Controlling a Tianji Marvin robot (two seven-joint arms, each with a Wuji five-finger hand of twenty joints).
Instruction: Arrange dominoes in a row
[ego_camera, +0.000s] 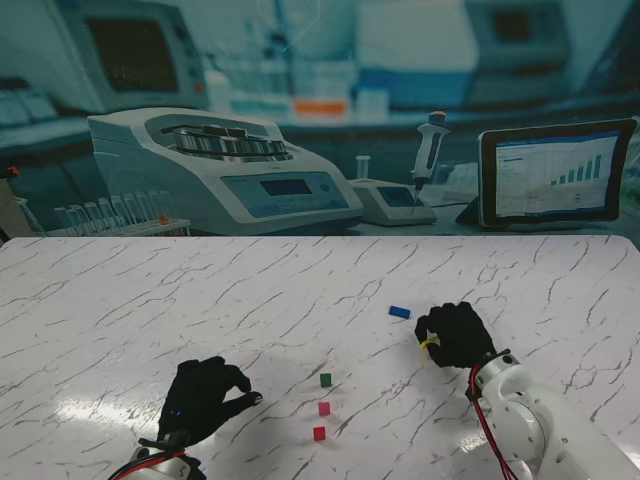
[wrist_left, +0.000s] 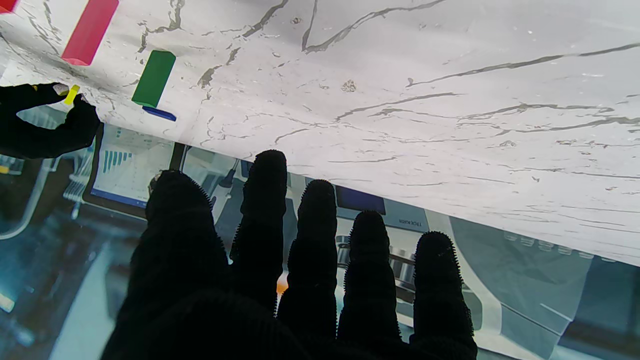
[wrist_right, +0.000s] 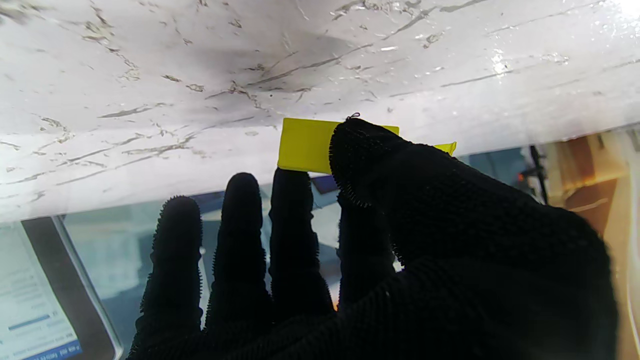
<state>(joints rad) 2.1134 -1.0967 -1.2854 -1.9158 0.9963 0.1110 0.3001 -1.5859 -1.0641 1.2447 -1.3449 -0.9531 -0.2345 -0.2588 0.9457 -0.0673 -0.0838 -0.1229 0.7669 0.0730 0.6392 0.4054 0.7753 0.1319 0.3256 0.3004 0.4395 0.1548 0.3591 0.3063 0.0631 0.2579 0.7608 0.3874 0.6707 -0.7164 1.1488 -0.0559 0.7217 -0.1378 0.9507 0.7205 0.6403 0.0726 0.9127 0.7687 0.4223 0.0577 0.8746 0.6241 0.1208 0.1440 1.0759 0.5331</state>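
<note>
A small yellow plastic domino (wrist_right: 306, 146) is pinched between thumb and fingers of the right robot hand (ego_camera: 457, 336) over the white marbled counter (ego_camera: 150, 300). The left robot hand (ego_camera: 203, 398) is spread, empty. A green domino (ego_camera: 326, 380) and two red dominoes (ego_camera: 322, 420) are lined up between both hands; a blue domino (ego_camera: 399, 312) lies farther off.

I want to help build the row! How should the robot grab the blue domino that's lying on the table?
The blue domino lies flat, alone on the table, so all its sides are free. Probably best to come from above with the right hand, the nearer one, and pinch across the narrow width with thumb and a fingertip. That hand holds the yellow domino now, so place that first.
</note>
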